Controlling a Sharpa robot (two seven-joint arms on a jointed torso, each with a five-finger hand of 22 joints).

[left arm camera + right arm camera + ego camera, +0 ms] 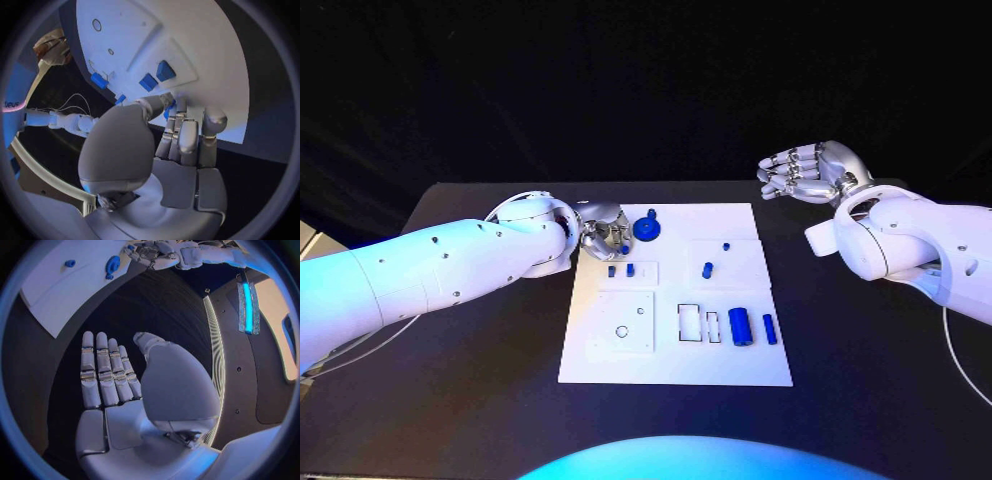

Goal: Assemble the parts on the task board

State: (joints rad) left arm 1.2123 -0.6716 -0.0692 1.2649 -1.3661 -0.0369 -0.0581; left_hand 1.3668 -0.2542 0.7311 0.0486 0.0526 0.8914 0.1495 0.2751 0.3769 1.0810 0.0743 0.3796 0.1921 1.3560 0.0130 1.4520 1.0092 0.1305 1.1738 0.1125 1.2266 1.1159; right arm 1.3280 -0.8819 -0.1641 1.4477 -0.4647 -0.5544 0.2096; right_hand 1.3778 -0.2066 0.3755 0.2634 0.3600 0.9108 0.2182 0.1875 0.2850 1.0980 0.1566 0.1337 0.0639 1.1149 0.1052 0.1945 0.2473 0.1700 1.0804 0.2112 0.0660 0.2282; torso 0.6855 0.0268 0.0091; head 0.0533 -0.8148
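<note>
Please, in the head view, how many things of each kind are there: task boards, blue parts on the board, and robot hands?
white rectangular task board: 1
small blue plastic parts: 8
silver hands, left hand and right hand: 2
Total: 11

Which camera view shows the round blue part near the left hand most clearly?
The head view: the round blue part lies on the task board beside the left hand. The right wrist view shows it small and far. In the left wrist view I cannot identify it.
</note>
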